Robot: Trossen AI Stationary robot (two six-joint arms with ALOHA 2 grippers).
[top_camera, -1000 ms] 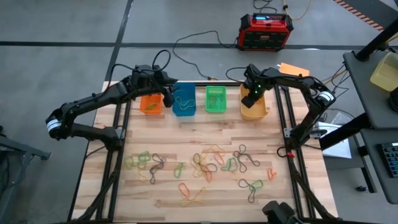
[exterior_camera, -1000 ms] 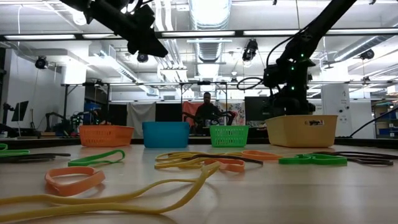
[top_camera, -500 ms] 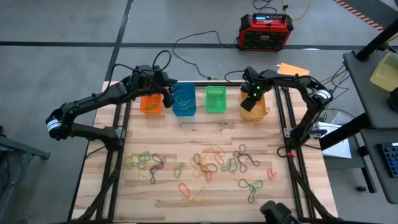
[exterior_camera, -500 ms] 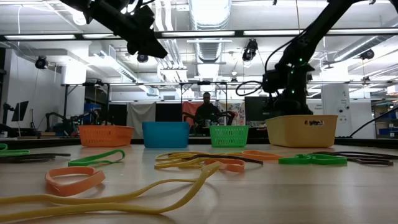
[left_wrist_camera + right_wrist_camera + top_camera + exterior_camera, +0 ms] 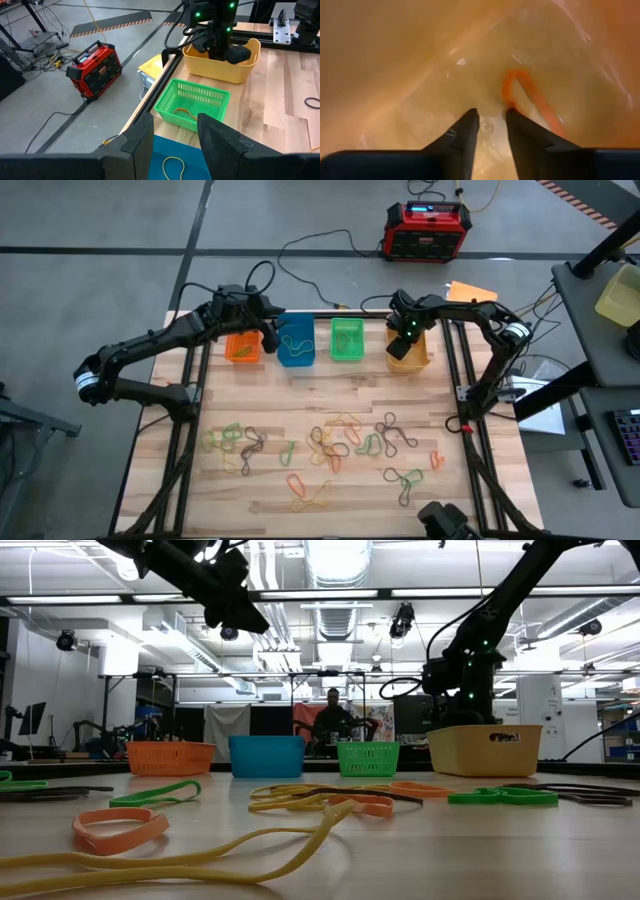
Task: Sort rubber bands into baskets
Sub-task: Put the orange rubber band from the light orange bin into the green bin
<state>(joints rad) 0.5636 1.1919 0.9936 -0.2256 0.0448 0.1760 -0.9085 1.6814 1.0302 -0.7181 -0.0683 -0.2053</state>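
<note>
Right gripper (image 5: pixel 491 122) is inside the yellow-orange basket (image 5: pixel 408 357), fingers slightly parted, empty; an orange rubber band (image 5: pixel 532 102) lies on the basket floor (just beside one fingertip). Left gripper (image 5: pixel 174 131) hovers above the blue basket (image 5: pixel 295 346), open, empty.

Four baskets (image 5: pixel 295 341) are lined along the desk's (image 5: pixel 330 395) far edge. Rubber bands (image 5: pixel 330 442) are scattered nearer the front edge.

We count four baskets in a row along the far edge of the table (image 5: pixel 330 395): one orange basket (image 5: pixel 241 347), one blue basket (image 5: pixel 295 343), one green basket (image 5: pixel 346 340) and one yellow-orange basket (image 5: pixel 409 352). Two arms reach over them. Nearer than the baskets, we see many scattered rubber bands (image 5: pixel 330 442), too tangled to count.
</note>
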